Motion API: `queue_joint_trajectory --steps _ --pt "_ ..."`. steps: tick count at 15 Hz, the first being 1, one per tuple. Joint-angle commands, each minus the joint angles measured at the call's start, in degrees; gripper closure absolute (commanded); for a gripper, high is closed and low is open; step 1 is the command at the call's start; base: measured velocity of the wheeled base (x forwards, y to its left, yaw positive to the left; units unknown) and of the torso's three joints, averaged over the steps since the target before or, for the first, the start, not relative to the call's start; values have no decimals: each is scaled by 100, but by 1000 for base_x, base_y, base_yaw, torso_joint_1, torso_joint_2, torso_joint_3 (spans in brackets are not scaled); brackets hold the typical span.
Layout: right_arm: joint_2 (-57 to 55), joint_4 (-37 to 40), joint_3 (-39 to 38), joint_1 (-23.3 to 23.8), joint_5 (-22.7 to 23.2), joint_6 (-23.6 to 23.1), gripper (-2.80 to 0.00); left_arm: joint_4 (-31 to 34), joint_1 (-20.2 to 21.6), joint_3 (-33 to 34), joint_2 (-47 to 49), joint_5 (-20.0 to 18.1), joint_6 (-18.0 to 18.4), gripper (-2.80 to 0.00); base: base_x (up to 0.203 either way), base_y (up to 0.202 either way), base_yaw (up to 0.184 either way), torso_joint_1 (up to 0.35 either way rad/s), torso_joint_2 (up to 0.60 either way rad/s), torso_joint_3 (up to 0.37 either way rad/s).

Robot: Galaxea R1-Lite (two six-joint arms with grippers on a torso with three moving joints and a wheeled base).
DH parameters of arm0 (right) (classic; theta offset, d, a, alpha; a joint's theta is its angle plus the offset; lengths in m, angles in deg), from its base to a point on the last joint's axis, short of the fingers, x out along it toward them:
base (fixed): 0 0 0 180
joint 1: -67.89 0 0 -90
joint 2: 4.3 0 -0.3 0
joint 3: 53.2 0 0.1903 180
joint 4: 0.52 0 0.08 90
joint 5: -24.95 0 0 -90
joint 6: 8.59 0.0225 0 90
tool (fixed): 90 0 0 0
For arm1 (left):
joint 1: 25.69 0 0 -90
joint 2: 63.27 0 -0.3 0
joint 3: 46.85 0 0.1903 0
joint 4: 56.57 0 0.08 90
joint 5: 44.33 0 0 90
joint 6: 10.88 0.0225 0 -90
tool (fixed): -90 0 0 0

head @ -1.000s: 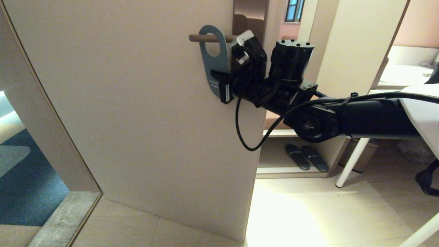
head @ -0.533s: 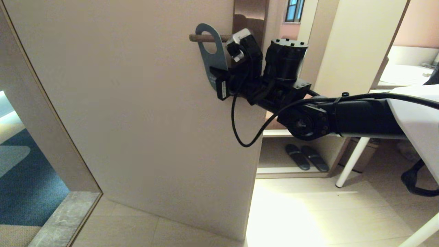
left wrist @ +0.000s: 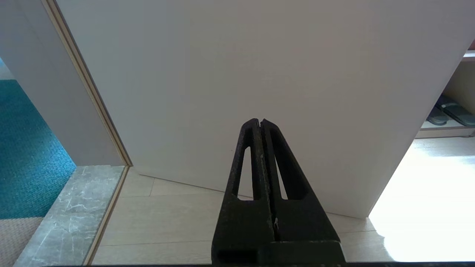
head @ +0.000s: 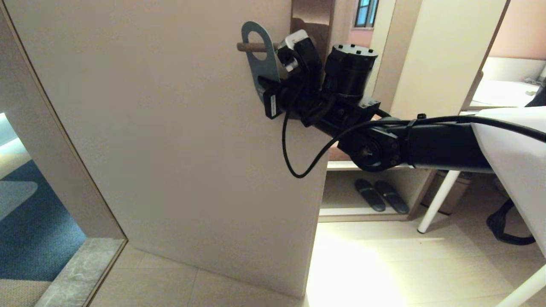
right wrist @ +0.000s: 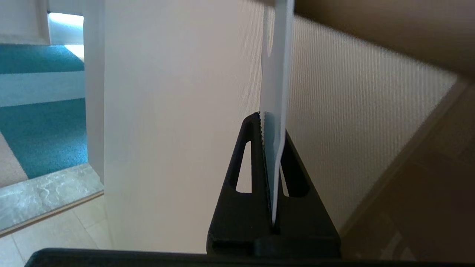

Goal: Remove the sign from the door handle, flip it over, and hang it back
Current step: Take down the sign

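The slate-blue sign (head: 261, 64) has its large hole round the free end of the bronze door handle (head: 249, 47), which sticks out leftward from its backplate (head: 311, 17). My right gripper (head: 268, 91) is shut on the sign's lower part. In the right wrist view the sign (right wrist: 275, 92) is seen edge-on, clamped between the fingers of the right gripper (right wrist: 271, 126). My left gripper (left wrist: 260, 122) is shut and empty, low in front of the door (left wrist: 259, 74). It is not in the head view.
The beige door (head: 170, 149) stands ajar, with its frame (head: 55, 140) and blue carpet (head: 34, 230) beyond on the left. On the right are a shelf with dark slippers (head: 379, 194), white table legs (head: 439, 200) and a loose black cable (head: 298, 153) under my arm.
My right gripper has lifted the sign and moved it left along the handle. The hole's rim now sits above the lever, near its free end.
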Motion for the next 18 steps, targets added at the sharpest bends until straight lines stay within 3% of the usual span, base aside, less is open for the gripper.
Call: queue_joint_trajectory --steps 1,18 --pt "-53 -24 78 -61 5 0 0 -6 1 0 -3 2 0 0 0 0 0 0 0 0" --pt "-300 -278 332 -379 41 36 0 2 1 0 -3 2 0 0 0 0 0 0 0 0"
